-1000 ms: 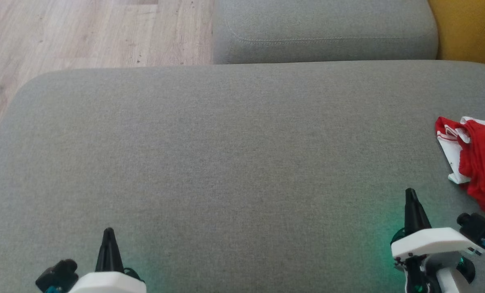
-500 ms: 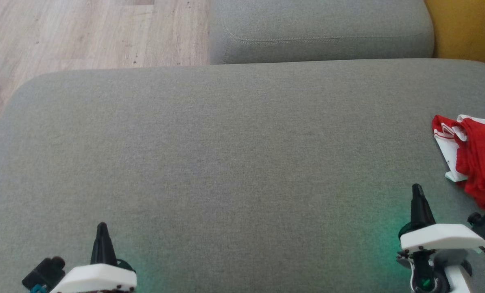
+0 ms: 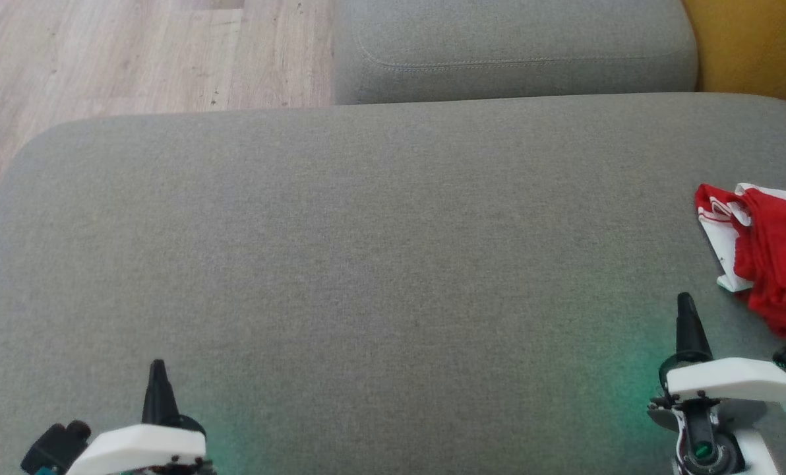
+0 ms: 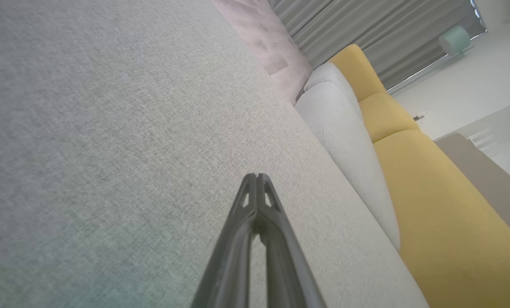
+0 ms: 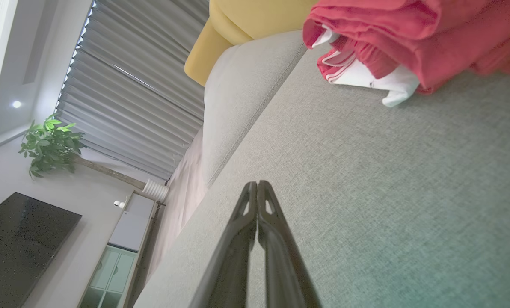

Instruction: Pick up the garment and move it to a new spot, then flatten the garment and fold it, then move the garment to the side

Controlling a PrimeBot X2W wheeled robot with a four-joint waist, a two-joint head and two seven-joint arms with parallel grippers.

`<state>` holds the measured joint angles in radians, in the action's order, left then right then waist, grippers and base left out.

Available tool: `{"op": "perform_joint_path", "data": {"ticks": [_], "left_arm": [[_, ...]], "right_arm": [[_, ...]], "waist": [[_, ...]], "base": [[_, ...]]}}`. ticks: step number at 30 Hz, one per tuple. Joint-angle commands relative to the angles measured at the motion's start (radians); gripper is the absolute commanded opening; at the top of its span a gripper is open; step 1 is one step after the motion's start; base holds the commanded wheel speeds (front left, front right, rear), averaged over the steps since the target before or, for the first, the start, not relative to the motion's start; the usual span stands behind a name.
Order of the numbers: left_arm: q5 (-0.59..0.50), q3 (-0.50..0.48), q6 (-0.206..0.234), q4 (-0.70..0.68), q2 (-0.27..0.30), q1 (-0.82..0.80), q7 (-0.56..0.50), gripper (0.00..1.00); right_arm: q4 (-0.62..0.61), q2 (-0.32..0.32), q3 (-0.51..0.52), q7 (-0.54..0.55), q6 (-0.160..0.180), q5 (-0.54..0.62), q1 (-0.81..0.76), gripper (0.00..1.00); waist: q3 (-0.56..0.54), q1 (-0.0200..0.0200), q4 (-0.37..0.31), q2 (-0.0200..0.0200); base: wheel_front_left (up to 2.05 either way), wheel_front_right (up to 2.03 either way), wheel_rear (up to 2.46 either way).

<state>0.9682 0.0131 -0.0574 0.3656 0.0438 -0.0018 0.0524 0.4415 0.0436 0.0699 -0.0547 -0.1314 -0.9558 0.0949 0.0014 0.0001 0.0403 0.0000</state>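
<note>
Floor [image 3: 136, 59] of pale wood planks at upper left, past the rounded corner of a wide grey seat cushion [image 3: 366, 264]. Low on the left, above that cushion, left gripper [image 3: 157, 368]: white casing, dark fingers pressed together into a single point, gripping nothing. Same closed pair in the left wrist view [image 4: 258, 176], tips meeting over bare grey weave, well apart from any cloth. Faint green tint on the fabric just beside it.

Further right, at top centre, a smaller grey cushion [image 3: 512, 46] butted against the far edge of the wide one.

Low on the right, right gripper [image 3: 684, 302], likewise shut tight and empty, pointing up the cushion. Seen from its own wrist [image 5: 257, 184], fingertips touching each other, clear of the cloth.

Near the right edge, garment [image 3: 772, 257]: red with white trim, folded into a compact bundle on the wide cushion, partly cut off by the frame, near the right gripper yet not touching it. Layered folds of it at upper right in the right wrist view [image 5: 409, 34].

Yellow upholstery [image 3: 755, 46] in the top right corner.
</note>
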Motion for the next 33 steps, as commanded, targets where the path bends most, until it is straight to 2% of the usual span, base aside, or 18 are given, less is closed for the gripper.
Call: {"op": "perform_joint_path", "data": {"ticks": [1,33], "left_arm": [[0.034,-0.03,-0.01,-0.041,0.004,-0.06,-0.007,0.0],[0.382,-0.085,-0.046,-0.086,0.005,-0.086,-0.098,0.0]], "right_arm": [[-0.046,0.005,-0.007,0.012,0.0,-0.035,0.03,0.0],[-0.132,0.006,0.022,0.102,0.001,-0.39,0.02,0.0]], "waist": [[0.0,-0.0001,-0.001,0.0],[0.001,-0.0001,-0.024,0.0]], "base": [[0.0,0.0,0.0],[0.0,0.0,0.0]]}}
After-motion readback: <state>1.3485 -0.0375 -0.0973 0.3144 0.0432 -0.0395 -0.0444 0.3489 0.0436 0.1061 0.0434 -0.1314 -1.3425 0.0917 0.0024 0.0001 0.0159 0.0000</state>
